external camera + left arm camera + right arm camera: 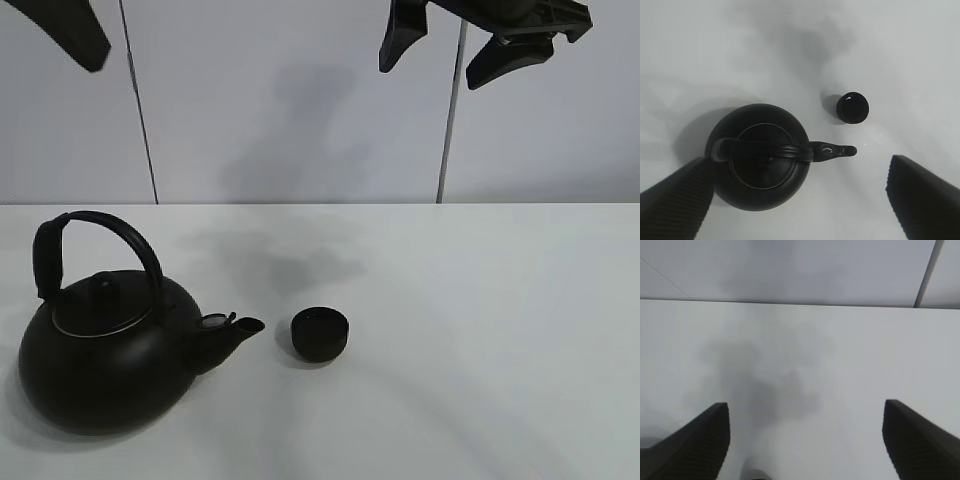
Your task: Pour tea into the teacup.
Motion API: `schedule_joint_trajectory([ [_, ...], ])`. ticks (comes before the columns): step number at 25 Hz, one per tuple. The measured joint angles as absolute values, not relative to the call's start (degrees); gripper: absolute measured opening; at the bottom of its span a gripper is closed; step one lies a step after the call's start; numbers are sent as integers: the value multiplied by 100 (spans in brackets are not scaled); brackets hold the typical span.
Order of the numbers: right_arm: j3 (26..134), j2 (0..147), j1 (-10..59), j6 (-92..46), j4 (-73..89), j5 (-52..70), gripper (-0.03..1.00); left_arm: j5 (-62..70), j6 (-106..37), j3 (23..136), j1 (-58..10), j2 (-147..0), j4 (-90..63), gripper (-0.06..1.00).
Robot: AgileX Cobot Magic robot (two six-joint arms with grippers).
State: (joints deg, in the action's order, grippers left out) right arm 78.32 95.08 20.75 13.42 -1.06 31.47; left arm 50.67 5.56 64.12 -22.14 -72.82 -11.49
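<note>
The teacup [320, 333] is a small low black cup standing on the white table, just right of the kettle's spout [243, 328]. The big round black kettle [100, 360] with arched handle stands at the front left. In the left wrist view the kettle [760, 172] is right below my open, empty left gripper [799, 161], and the teacup [852, 107] stands apart past the spout. Only one left finger [70, 35] shows at the top left of the exterior high view. My right gripper [450, 50] hangs high and open, above and right of the cup; it is also open and empty in the right wrist view [805, 407].
The white table [480, 300] runs back to a pale panelled wall [300, 100] with two vertical seams. A small dark shape [757, 475] at the edge of the right wrist view is too cut off to identify.
</note>
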Motion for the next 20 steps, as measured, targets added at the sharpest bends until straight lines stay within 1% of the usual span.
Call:
schedule_joint_trajectory([
  [8, 7832, 9508, 2075, 1342, -106, 3147, 58, 5248, 257, 6861, -2214, -8175, -1526, 68],
  [16, 7832, 9508, 2075, 1342, 0, 3176, 58, 5214, 201, 6874, -2214, -8243, -1543, 68],
  [20, 7812, 9508, 2075, 1345, 406, 3545, 58, 5214, 201, 6879, -2214, -8243, -1543, 68],
])
